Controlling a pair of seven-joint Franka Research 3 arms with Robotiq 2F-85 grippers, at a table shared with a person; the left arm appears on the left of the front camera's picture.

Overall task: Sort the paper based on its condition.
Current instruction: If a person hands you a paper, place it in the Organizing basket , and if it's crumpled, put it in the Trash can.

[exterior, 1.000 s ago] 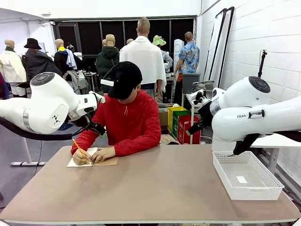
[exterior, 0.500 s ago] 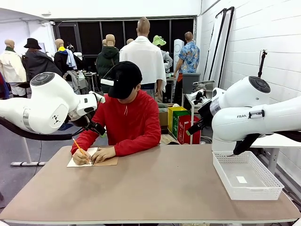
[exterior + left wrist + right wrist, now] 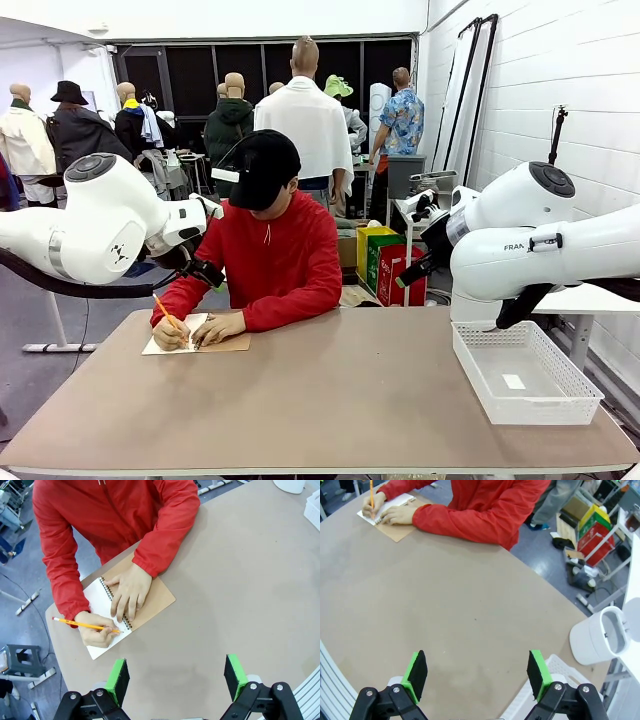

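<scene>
The paper is in view as notebook pages. A person in a red top writes with an orange pencil (image 3: 85,625) on the white page of a spiral-bound notebook (image 3: 150,597) with a brown card cover, at the table's far left (image 3: 196,335). One hand holds the pencil and the other rests flat on the notebook. High above the table, my left gripper (image 3: 175,680) stands open and empty, looking down on the notebook. Over the table's near right part, my right gripper (image 3: 477,675) hangs open and empty, with the notebook (image 3: 390,515) far off.
A white mesh basket (image 3: 540,408) stands at the table's right edge with a small white slip inside. The brown tabletop (image 3: 330,400) is bare across its middle. A white round open bin (image 3: 600,635) stands at the table's far right corner.
</scene>
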